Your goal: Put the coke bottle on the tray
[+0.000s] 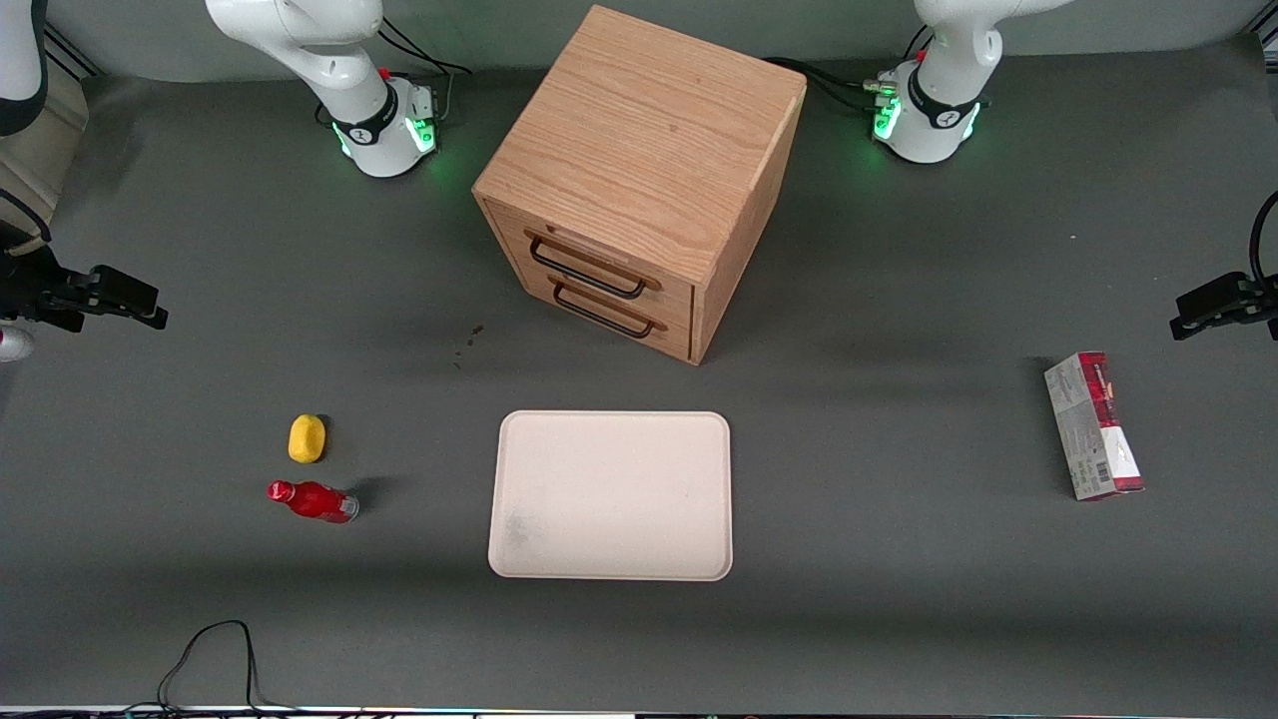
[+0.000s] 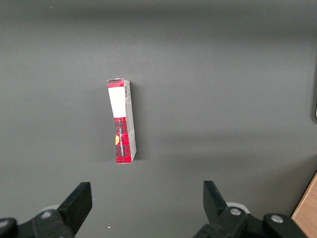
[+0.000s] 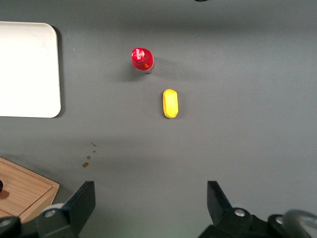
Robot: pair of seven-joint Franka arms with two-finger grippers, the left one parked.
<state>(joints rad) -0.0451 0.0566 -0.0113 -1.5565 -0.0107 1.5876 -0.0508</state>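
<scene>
The coke bottle (image 1: 315, 501) is a small glossy red bottle with a red cap, lying on its side on the grey table. It also shows in the right wrist view (image 3: 142, 60). The pale beige tray (image 1: 609, 494) lies flat beside it, toward the table's middle, with nothing on it; two corners show in the right wrist view (image 3: 27, 69). My right gripper (image 1: 150, 308) hangs above the working arm's end of the table, well apart from the bottle. In the right wrist view the gripper (image 3: 148, 191) is open and empty.
A yellow rounded lump (image 1: 307, 438) lies close to the bottle, slightly farther from the front camera; it also shows in the right wrist view (image 3: 170, 103). A wooden drawer cabinet (image 1: 639, 170) stands farther back than the tray. A red-and-grey carton (image 1: 1093, 424) lies toward the parked arm's end. A black cable (image 1: 210, 649) lies at the front edge.
</scene>
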